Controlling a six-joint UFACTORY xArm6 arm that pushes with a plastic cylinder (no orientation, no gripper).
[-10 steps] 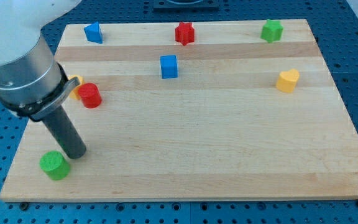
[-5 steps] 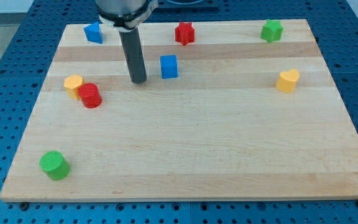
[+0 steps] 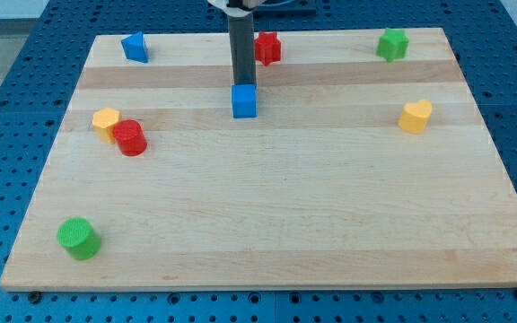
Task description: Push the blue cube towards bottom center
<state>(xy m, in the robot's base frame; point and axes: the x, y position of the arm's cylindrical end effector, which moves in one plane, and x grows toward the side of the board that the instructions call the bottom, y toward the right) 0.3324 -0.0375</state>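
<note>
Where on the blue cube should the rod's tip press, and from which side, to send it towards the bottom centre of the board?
Press the blue cube on its face toward the view's top, near the middle of that face, so it probably slides straight without turning. My tip sits right at that top edge, seemingly in contact. The bottom centre of the board lies almost directly below, slightly toward the view's right.

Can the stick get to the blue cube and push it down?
Probably yes. My tip sits right at the top side of the blue cube, and the board below it looks free.
</note>
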